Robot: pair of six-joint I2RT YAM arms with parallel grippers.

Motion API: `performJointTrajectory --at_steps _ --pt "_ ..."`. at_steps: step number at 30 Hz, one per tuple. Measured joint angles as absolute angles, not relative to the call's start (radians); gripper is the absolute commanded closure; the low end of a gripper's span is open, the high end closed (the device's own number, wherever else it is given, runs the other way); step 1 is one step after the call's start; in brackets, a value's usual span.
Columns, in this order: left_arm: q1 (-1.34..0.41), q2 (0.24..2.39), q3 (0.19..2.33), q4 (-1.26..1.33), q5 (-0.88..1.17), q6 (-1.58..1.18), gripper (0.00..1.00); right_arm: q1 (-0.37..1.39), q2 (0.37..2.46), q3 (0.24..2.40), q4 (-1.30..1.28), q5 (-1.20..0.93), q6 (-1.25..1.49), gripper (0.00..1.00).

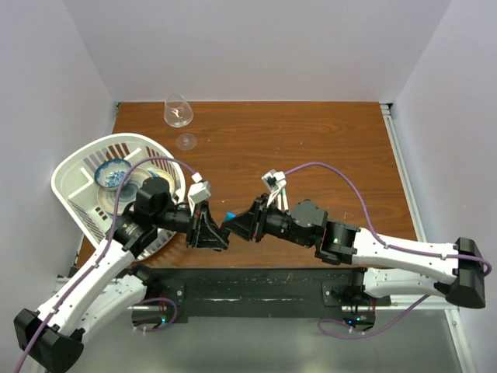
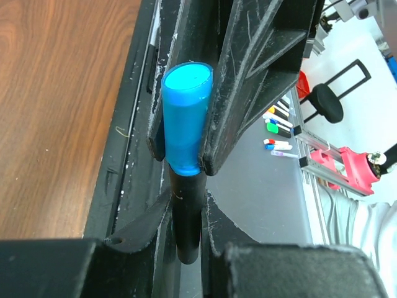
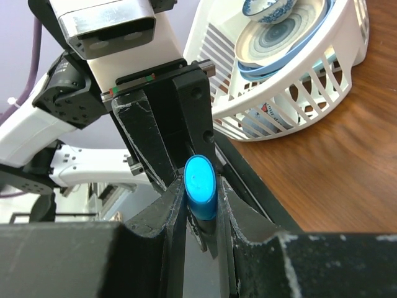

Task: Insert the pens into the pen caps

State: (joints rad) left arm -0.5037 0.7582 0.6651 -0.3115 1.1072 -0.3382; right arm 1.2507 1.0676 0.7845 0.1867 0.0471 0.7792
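The left claw [image 2: 185, 239] is closed tight on the dark barrel of a pen [image 2: 186, 211], which stands up out of the narrow gap between its two fingers. The right claw [image 3: 200, 214] meets it nose to nose and is squeezed shut on a blue cap [image 3: 200, 186], one finger pressed against each side. In the left wrist view the cap's lower rim sits on the end of the barrel, so the two line up as one straight piece. How deep the pen goes into the cap cannot be told.

From above, the joined pair hangs in the air between the two claws, over the near edge of the wooden table [image 1: 311, 148]. Just to the left, a white basket [image 1: 74, 167] sits at the table's left edge with plates [image 1: 140, 183] and a blue patterned bowl [image 1: 112, 172] inside it. A clear wine glass [image 1: 177, 113] is near the far edge, well apart from the arms.
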Motion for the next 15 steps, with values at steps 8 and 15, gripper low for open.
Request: performJointTrajectory --at_steps 8,15 --pt "-0.503 0.766 0.648 -0.177 1.169 -0.4 1.0 1.35 1.028 0.83 0.108 0.269 0.773 1.0" --pt "-0.502 0.717 0.662 0.035 1.156 -0.462 1.0 1.422 1.008 0.981 -0.012 0.414 0.672 0.66"
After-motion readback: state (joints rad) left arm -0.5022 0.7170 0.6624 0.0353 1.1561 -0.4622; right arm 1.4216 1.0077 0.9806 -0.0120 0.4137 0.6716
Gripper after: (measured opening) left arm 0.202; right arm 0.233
